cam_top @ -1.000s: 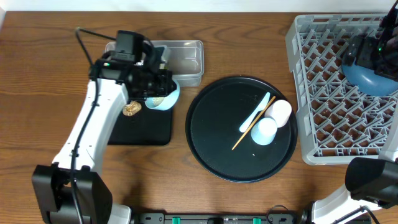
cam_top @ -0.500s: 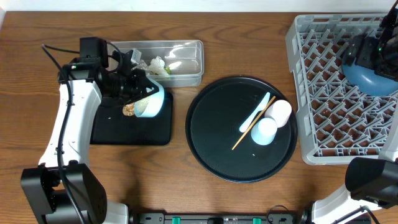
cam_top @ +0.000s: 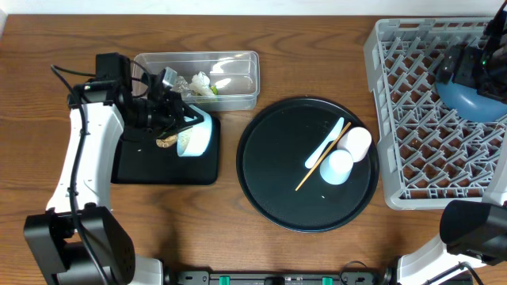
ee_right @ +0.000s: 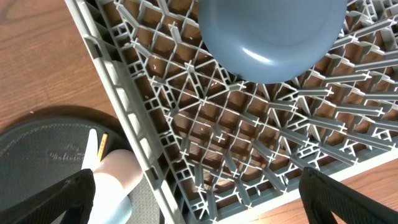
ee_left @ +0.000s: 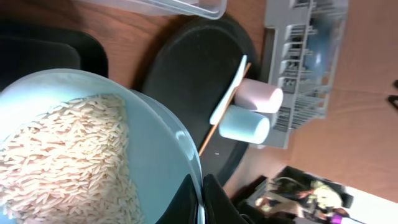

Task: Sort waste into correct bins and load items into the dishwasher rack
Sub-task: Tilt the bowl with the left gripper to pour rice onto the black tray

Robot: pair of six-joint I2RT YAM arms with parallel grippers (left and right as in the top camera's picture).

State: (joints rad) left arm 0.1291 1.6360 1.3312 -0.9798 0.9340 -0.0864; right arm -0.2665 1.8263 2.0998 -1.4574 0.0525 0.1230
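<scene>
My left gripper [cam_top: 179, 120] [ee_left: 202, 198] is shut on the rim of the pale blue bowl [cam_top: 195, 136] [ee_left: 149, 143], holding it tilted over the shallow black tray [cam_top: 162, 166]. White rice [ee_left: 56, 162] fills the bowl. A brown food lump [cam_top: 166, 142] lies on that tray beside the bowl. The clear tub [cam_top: 242, 79] holds a yellow-green wrapper and white wad [cam_top: 203, 83]. My right gripper [cam_top: 469, 67] [ee_right: 199, 205] is open above the grey rack [cam_top: 412, 134] [ee_right: 249, 137], near the blue bowl lying in it.
The large round black tray [cam_top: 265, 178] carries two pale cups [cam_top: 355, 142] [cam_top: 337, 167], a light blue knife [cam_top: 326, 144] and a wooden stick [cam_top: 315, 165]. They also show in the left wrist view, with the cups [ee_left: 249, 112] beside the rack. Wooden table [cam_top: 47, 47] all around.
My left arm has swung left and drawn the bowl a little further over the black tray, tilting it further. The right arm has not moved.
</scene>
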